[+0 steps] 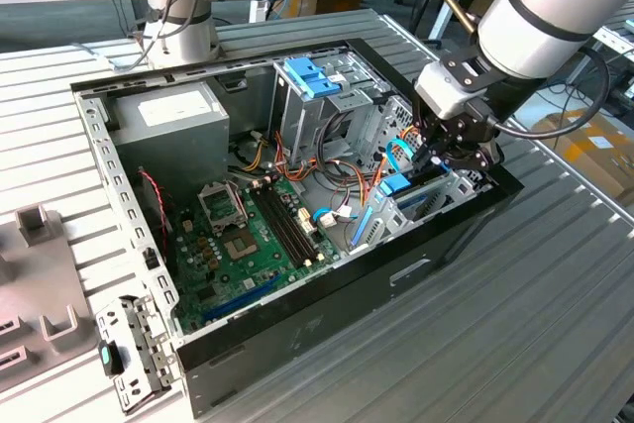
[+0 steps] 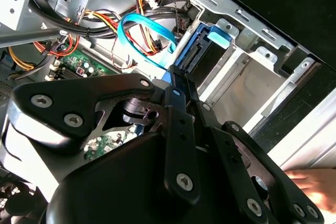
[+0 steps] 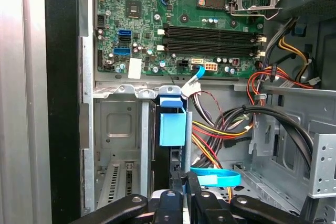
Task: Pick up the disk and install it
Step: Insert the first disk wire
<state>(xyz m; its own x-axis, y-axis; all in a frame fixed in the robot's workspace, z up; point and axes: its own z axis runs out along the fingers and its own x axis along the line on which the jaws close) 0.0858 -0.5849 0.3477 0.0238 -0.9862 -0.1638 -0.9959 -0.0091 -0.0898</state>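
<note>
Currently the black sheet-metal computer case [image 1: 327, 309] lies open on the ribbed grey metal table [image 1: 555, 274], with the glossy green motherboard [image 1: 248, 235] toward the exterior view's left. Rightward, the flat disk [image 1: 395, 184] [image 3: 171, 129] with blue plastic rails stands on edge in a silver bay [image 3: 118, 129]. The black gripper [image 1: 432, 160] [image 3: 184, 182] has its fingers pressed together, tips against the rail.

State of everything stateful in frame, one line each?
computer case: on its side, side panel off, open.
the disk: standing on edge in the drive bay.
gripper: inside the case, at the disk's edge.
memory slots: empty.
</note>
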